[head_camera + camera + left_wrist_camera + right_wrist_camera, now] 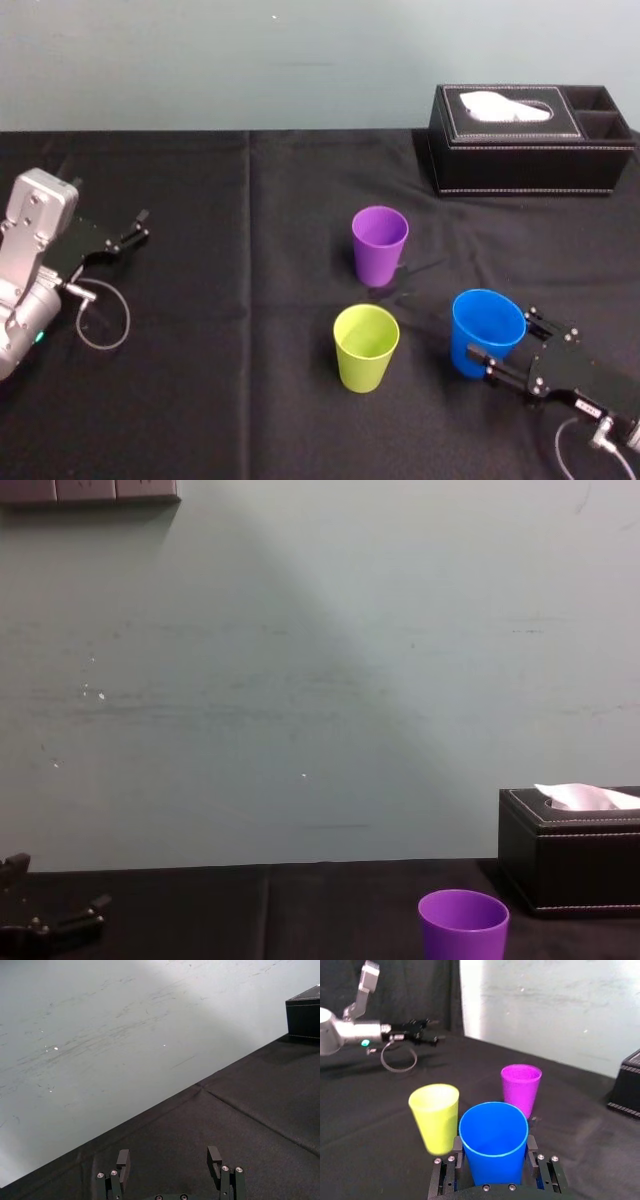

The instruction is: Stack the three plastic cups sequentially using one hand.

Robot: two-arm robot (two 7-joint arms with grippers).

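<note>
No writing can be read; a small white label on the right gripper (503, 335) is too small to make out. That blocky black gripper, at the head view's lower right, has its jaws closed against the sides of the smooth blue tapered plastic cup (487, 335). The yellow-green plastic cup (366, 348) stands left of it at lower centre, and the purple plastic cup (379, 245) stands upright above, at centre. The yellow-green and purple cups are on matte black cloth (250, 400). A stitched black leather-look tissue box (530, 150) sits at upper right. The left gripper (135, 228), at mid-left, has its fingers apart and holds nothing.

Pale scuffed wall (300, 680) behind a creased black-clothed table (200, 400)
</note>
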